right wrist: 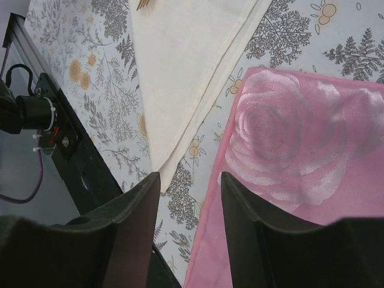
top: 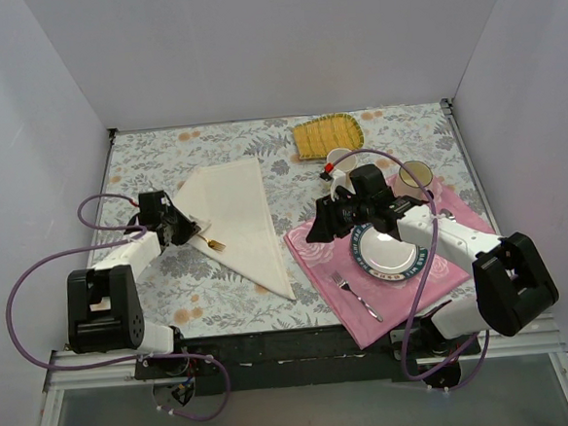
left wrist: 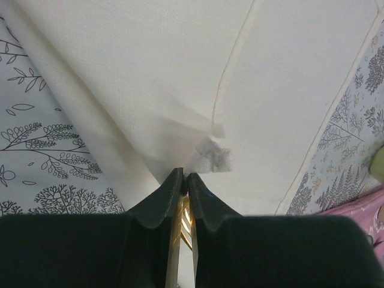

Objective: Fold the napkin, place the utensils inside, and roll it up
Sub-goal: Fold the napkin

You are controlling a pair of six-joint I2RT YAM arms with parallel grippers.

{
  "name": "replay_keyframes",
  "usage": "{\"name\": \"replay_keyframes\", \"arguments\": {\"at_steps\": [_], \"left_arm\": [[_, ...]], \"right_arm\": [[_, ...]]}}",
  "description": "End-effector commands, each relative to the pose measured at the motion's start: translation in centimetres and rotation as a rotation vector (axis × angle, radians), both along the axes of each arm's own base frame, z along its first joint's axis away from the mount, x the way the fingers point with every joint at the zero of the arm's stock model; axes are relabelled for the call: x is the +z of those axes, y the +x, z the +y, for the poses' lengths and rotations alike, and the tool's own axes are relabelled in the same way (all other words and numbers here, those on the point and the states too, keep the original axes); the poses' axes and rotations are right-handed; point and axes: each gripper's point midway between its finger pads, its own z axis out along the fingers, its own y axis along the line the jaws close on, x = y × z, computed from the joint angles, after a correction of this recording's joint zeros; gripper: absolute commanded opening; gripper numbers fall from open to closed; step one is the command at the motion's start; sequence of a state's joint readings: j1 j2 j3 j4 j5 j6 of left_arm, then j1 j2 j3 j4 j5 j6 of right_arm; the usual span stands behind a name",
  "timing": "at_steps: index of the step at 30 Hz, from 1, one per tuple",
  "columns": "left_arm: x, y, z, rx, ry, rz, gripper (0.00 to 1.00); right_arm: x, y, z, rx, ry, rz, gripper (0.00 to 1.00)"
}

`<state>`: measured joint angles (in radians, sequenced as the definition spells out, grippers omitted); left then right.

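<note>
While the cream napkin point(top: 237, 216) lies folded into a long, flat triangle on the leaf-printed worktop point(top: 154, 164), the left gripper point(top: 195, 229) has its jaws pressed together on the thin handle of the gold utensil point(top: 214, 243). The utensil's tined end rests on the cloth near its left edge. The napkin's fabric is plain and finely woven, with a stitched hem line crossing it in the left wrist view point(left wrist: 150, 66). There, only a sliver of gold metal point(left wrist: 185, 221) shows between the black fingers; the rest is hidden. A pale grey patch just ahead of the fingertips is too blurred to identify.

The right gripper point(right wrist: 190, 177) hangs with its jaws apart above the gap between the napkin's pointed near corner point(right wrist: 186, 66) and the glossy pink rose-patterned placemat point(right wrist: 288, 132). The gold tines are cut off at that view's top edge. From above, the right arm covers part of the dark-rimmed white plate point(top: 394, 256). A silver fork point(top: 356, 296) lies on the pink mat, and a yellow ribbed mat point(top: 325, 135) sits at the far side.
</note>
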<state>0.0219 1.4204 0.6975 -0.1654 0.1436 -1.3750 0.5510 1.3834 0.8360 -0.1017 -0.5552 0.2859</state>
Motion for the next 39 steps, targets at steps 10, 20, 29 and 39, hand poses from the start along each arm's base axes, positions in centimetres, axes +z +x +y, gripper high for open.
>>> {"name": "replay_keyframes", "arguments": {"at_steps": [10,20,29,39], "left_arm": [[-0.3,-2.0,-0.8,-0.038,-0.021,0.019,0.09],[-0.2,-2.3,-1.0,-0.048,-0.03,0.009,0.12],[3.5,-3.1,-2.4,-0.133,-0.066,-0.078,0.38],[4.7,-4.0,-2.1,-0.14,-0.042,-0.083,0.57]], "right_arm": [[0.6,-0.1,0.6,0.019,0.029,-0.02,0.54],[0.5,-0.3,0.8,0.027,0.031,-0.017,0.54],[0.2,-0.4,0.7,0.03,0.028,-0.016,0.54],[0.6,0.0,1.1,0.044,0.026,-0.023,0.54]]}}
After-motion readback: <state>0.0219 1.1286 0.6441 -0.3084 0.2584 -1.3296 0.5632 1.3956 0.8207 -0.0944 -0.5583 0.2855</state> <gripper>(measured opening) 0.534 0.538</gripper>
